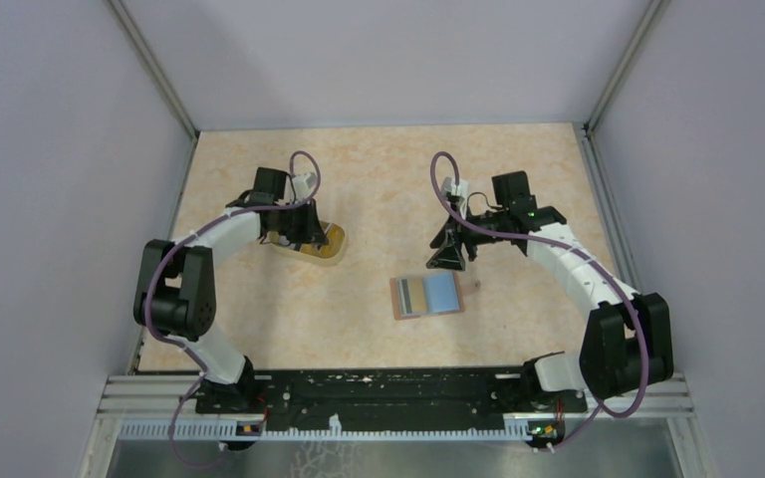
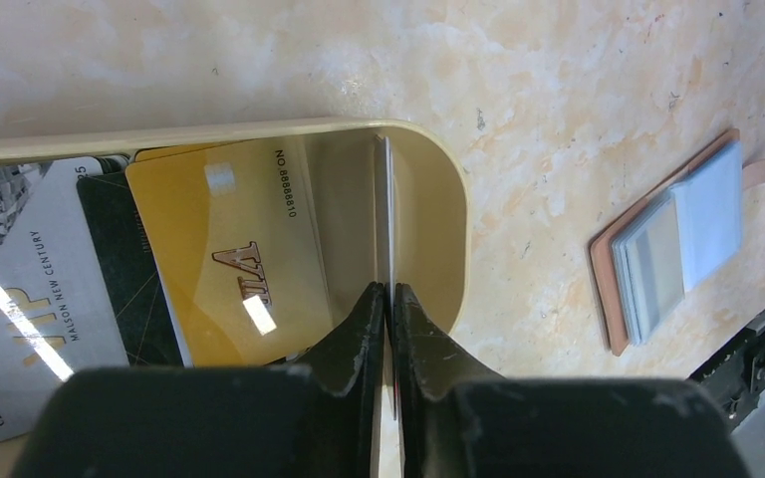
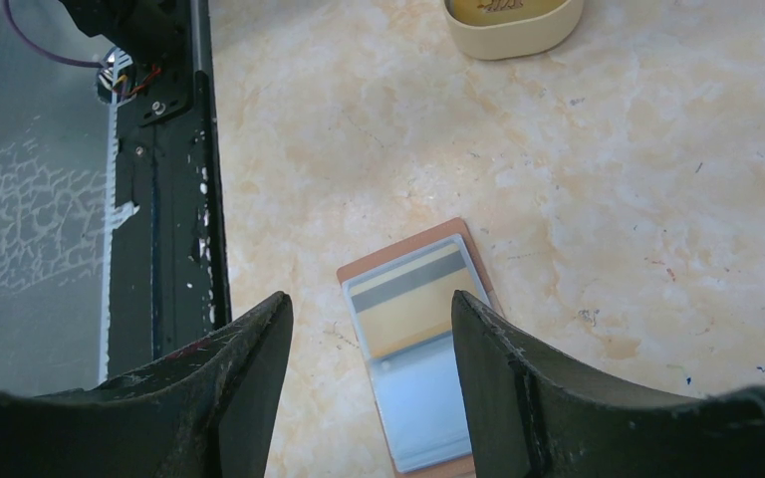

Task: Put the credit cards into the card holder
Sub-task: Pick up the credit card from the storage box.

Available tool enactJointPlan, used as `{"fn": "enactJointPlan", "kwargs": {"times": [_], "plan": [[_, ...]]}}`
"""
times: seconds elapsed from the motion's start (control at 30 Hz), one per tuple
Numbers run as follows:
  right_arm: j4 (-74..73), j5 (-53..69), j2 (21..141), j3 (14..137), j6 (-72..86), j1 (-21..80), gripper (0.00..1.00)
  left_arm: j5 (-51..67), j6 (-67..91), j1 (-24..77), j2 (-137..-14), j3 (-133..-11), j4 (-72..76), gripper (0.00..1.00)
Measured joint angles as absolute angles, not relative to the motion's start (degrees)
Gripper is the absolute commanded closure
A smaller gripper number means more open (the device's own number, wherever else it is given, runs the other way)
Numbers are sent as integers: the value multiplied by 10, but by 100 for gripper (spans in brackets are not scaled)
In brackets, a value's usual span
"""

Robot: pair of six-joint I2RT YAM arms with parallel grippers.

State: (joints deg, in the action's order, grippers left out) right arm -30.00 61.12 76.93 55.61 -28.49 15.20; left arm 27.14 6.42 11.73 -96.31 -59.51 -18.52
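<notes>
Your left gripper [image 2: 390, 291] pinches a credit card [image 2: 388, 199] edge-on inside the yellowish cup [image 2: 443, 199] (other cards [image 2: 249, 259] lie flat there). The card holder [image 1: 426, 296] lies open to its right and nearer, long axis left-right, right by the spread right gripper [image 3: 371, 304], the closer arm.

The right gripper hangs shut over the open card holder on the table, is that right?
Not shut. The right wrist view shows the right gripper with jaws wide apart; it does hang over the open card holder on the table.
</notes>
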Motion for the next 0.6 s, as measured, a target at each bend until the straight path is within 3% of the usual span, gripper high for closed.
{"fn": "enactJointPlan", "kwargs": {"times": [0.3, 0.6], "plan": [[-300, 612, 769, 556, -285, 152, 41, 254, 65, 117, -959, -595, -191, 95], [-300, 613, 769, 556, -285, 152, 41, 242, 68, 117, -936, -595, -194, 96]]}}
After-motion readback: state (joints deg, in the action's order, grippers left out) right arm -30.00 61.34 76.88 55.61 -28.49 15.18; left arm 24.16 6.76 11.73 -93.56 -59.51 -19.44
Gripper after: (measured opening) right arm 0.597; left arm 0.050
